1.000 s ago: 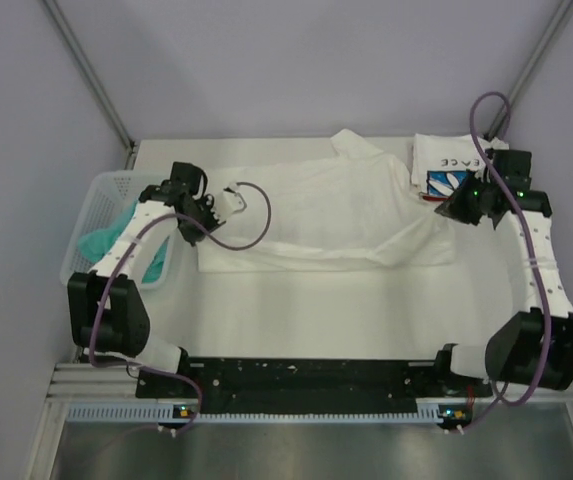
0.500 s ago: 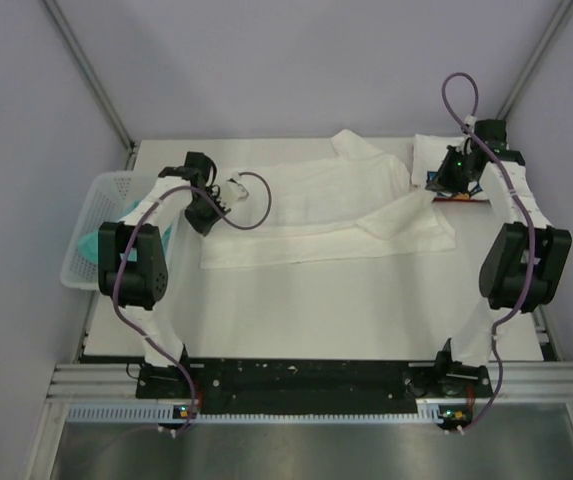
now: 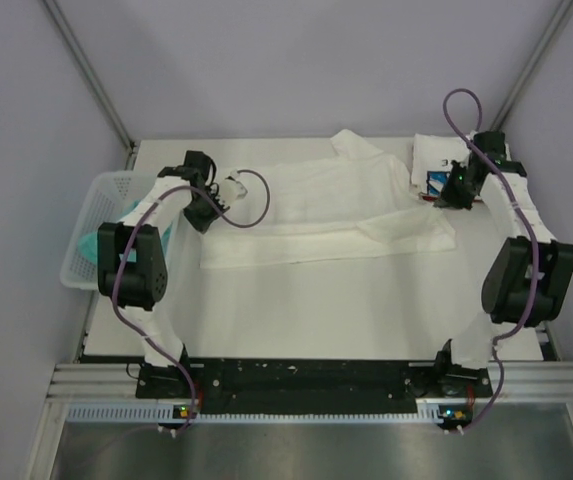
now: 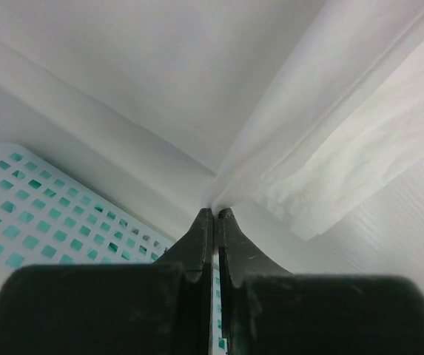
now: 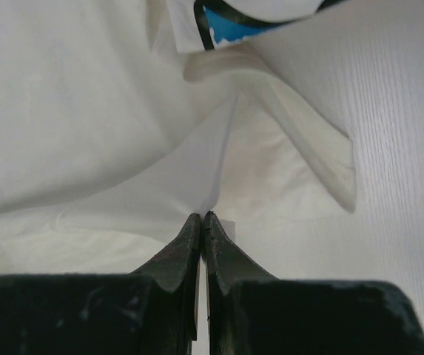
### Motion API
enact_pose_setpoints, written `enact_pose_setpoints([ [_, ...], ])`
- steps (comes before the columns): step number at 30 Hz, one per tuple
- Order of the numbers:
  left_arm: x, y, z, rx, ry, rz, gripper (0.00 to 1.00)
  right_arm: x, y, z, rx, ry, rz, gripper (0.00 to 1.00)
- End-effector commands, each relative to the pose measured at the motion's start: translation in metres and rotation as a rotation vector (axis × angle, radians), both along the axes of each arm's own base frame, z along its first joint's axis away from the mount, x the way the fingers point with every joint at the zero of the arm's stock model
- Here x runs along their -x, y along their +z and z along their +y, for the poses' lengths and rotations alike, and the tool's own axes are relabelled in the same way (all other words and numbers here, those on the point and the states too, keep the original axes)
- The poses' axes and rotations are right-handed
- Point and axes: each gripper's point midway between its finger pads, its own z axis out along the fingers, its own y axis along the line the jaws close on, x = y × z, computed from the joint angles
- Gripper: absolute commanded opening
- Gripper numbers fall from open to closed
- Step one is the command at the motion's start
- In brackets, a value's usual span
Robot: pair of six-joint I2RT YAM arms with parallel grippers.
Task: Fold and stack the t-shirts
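Observation:
The large white t-shirt (image 3: 326, 210) lies folded lengthwise across the back of the table, plain side up. My left gripper (image 3: 209, 203) is shut on its left edge (image 4: 271, 170), the cloth pinched at the tips. My right gripper (image 3: 444, 196) is shut on a fold at its right end (image 5: 197, 177). The folded white tee with the blue daisy print (image 3: 444, 160) lies at the back right, just behind my right gripper; its blue print shows in the right wrist view (image 5: 230, 18). The teal-green tee (image 3: 91, 247) sits in the basket.
A white plastic mesh basket (image 3: 106, 190) stands at the left table edge, beside my left gripper; it also shows in the left wrist view (image 4: 41, 214). Grey walls close the back and both sides. The bare table front (image 3: 316, 310) lies between the arms.
Both grippers have carried the shirt's ends slightly lower and toward the back. Since half a second ago the right gripper has shifted slightly nearer; the left has held still.

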Motion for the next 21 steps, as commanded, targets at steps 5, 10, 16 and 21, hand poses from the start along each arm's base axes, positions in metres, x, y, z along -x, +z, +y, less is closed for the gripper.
enact_pose_setpoints([
  [5, 0.045, 0.061, -0.010, 0.091, -0.071, -0.080, 0.00, 0.127, 0.086, 0.012, 0.005, -0.127, -0.205, 0.00],
  [10, 0.088, 0.052, -0.008, 0.096, -0.121, -0.052, 0.00, 0.199, 0.074, 0.025, -0.045, -0.179, -0.202, 0.00],
  [16, 0.112, 0.046, -0.007, 0.103, -0.121, -0.047, 0.00, 0.252, 0.055, 0.036, -0.088, -0.202, -0.163, 0.00],
  [21, 0.092, 0.057, -0.007, 0.102, -0.096, -0.106, 0.00, 0.240, 0.039, 0.035, -0.088, -0.204, -0.132, 0.00],
])
